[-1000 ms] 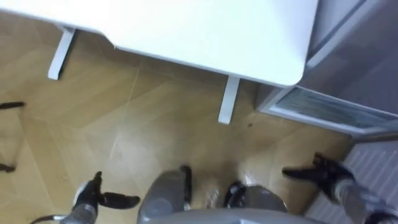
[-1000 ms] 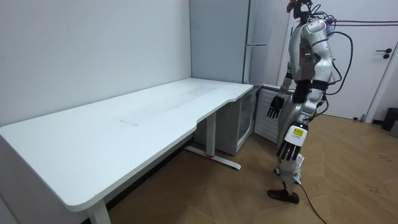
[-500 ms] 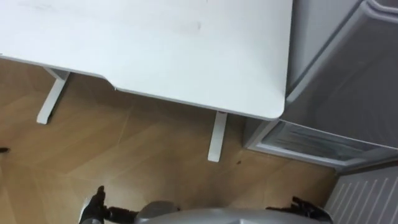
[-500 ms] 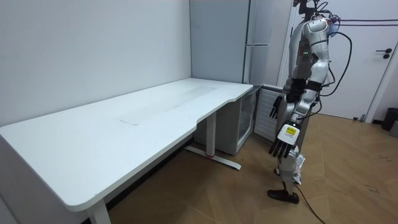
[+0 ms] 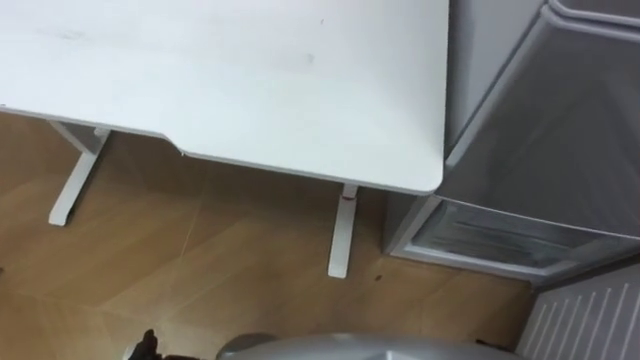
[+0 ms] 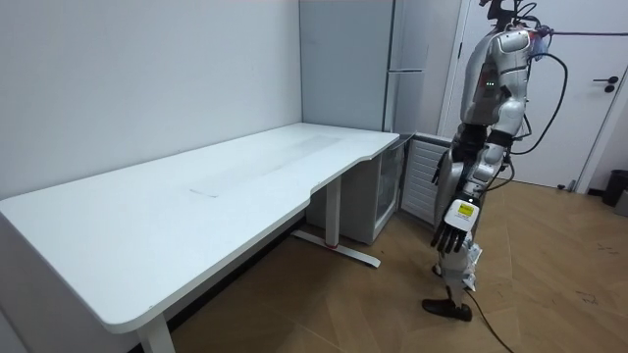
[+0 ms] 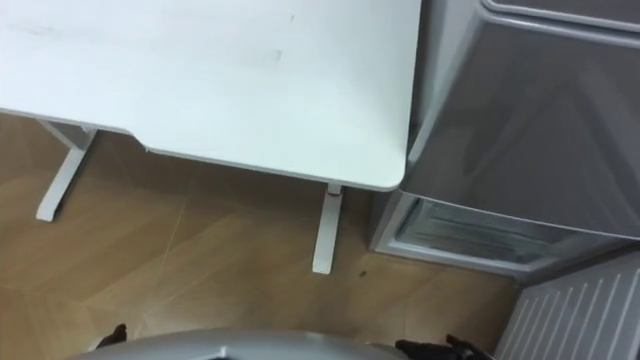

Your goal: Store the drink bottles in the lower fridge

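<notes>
The tall grey fridge (image 5: 540, 110) stands at my right, against the end of the white table (image 5: 250, 80). Its lower compartment (image 5: 500, 240) sits near the floor with a see-through front, and a white ribbed panel (image 5: 590, 320) stands beside it. In the room view I stand upright on the wooden floor by the fridge (image 6: 343, 69), arms hanging. My left hand (image 6: 453, 233) hangs by my thigh with straight fingers and holds nothing. Nearer the fridge, my right hand (image 6: 438, 174) also hangs open and empty. The tips of my left hand (image 5: 146, 346) and right hand (image 7: 450, 347) show at the bottom edge.
The table's white legs (image 5: 342, 232) stand on the wooden floor (image 5: 230, 260) between me and the wall. A white door (image 6: 608, 98) is behind me at the room view's right. Open floor lies in front of the lower compartment.
The head camera has tipped up: table and fridge slid down the picture and both hands sank to its bottom edge. In the room view my body straightened and the arms stayed hanging.
</notes>
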